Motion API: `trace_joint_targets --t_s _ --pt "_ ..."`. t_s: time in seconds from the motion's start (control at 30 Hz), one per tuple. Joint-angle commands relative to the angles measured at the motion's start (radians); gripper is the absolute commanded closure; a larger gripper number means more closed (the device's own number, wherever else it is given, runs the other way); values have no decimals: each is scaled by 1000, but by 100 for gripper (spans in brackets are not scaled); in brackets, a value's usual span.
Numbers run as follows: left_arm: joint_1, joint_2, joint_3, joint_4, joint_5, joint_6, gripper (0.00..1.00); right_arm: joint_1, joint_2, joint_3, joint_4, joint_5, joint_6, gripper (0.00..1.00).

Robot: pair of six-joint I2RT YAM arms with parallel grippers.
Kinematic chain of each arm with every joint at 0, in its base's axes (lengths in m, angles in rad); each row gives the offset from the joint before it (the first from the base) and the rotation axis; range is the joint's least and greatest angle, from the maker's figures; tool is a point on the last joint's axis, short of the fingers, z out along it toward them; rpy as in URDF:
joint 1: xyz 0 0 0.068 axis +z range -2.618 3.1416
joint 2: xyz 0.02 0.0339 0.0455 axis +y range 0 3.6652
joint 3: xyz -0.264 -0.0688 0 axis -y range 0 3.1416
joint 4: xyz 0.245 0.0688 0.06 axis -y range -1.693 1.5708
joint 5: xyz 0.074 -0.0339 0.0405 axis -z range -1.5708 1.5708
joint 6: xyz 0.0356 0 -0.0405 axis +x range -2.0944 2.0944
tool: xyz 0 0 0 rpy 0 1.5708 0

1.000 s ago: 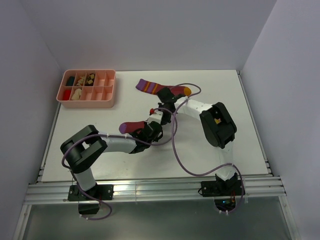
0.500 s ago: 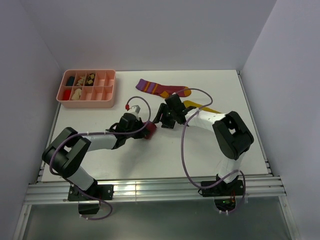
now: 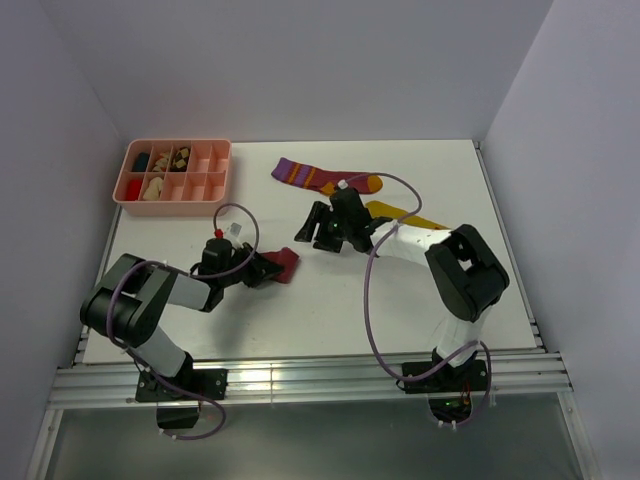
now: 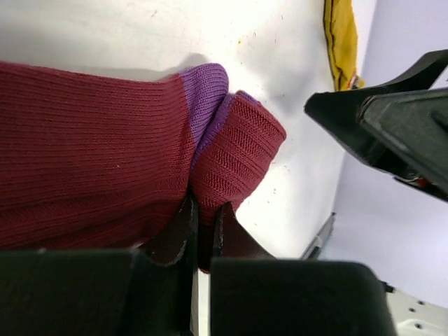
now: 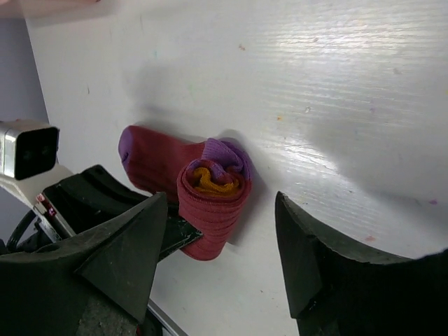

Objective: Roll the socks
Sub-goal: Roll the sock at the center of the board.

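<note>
A maroon sock with a purple cuff lies rolled up on the white table, its orange toe showing in the roll's core. My left gripper is shut on the roll's outer layer, with its fingers pinching the fabric. My right gripper hovers up and to the right of the roll, open and empty. In the right wrist view the roll lies beyond the right gripper. A second maroon sock lies flat at the back. A mustard-yellow sock lies partly under the right arm.
A pink compartment tray holding small items stands at the back left. The right arm's purple cable loops over the table's middle. White walls enclose the table on three sides. The yellow sock shows at the top of the left wrist view.
The right gripper opened, let go of the rolled sock and drew back. The left arm swung left and carried the roll with it. The yellow sock came into view.
</note>
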Motion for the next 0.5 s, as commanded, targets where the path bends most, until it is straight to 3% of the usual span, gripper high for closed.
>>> trace_joint_targets --t_s 0.0,0.27,0.47 --pt "20 46 -64 -35 20 -65 99 27 28 -12 79 -46 -41 30" --pt "80 118 -158 171 66 -192 99 67 112 27 83 -159 -101 28" --pt "94 148 -178 216 79 -226 99 74 166 30 115 -217 -106 30"
